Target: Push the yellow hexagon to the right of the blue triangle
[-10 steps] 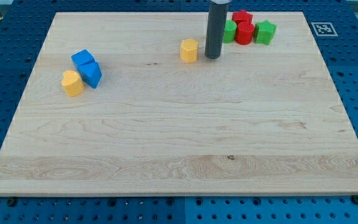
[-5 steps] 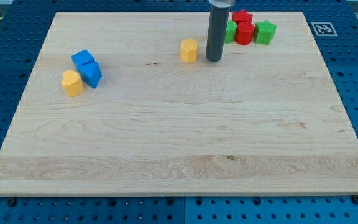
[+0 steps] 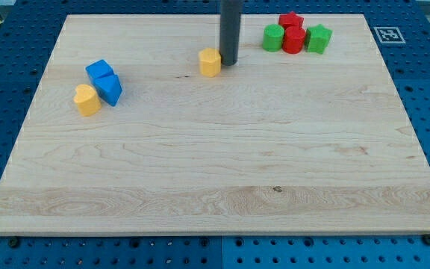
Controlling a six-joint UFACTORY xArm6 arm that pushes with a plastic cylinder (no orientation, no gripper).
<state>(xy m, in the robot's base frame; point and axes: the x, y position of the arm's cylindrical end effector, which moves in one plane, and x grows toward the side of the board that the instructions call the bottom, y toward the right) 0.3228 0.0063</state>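
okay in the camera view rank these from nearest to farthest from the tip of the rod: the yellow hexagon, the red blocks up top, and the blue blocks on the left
1. Yellow hexagon: right beside my tip, on its left.
2. Red blocks: toward the view's top right, between the green blocks.
3. Blue blocks: far off at the view's left, next to another yellow block.

Single raised view, angled down, whole wooden board [image 3: 215, 172] in frame
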